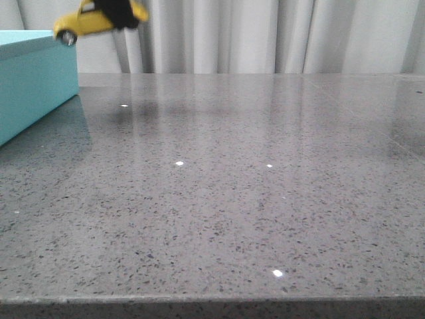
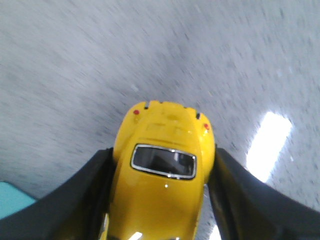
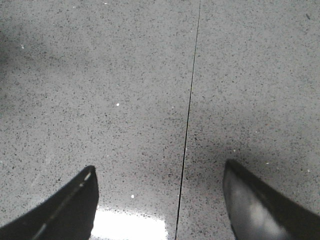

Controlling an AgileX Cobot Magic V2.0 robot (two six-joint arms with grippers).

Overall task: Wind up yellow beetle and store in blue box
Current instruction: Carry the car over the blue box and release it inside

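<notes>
The yellow beetle (image 1: 89, 22) hangs high in the air at the top left of the front view, just right of the blue box (image 1: 30, 80). My left gripper (image 1: 119, 12) is shut on it. In the left wrist view the yellow beetle (image 2: 162, 175) sits between the black fingers (image 2: 92, 190), which press on both its sides; its rear window and red tail lights face the camera. A corner of the blue box (image 2: 12, 200) shows beside it. My right gripper (image 3: 159, 172) is open and empty above the grey table; it does not show in the front view.
The grey speckled stone table (image 1: 232, 199) fills the front view, its front edge at the bottom. A thin dark seam (image 3: 189, 125) runs across the slab under the right gripper. White curtains (image 1: 279, 33) hang behind the table.
</notes>
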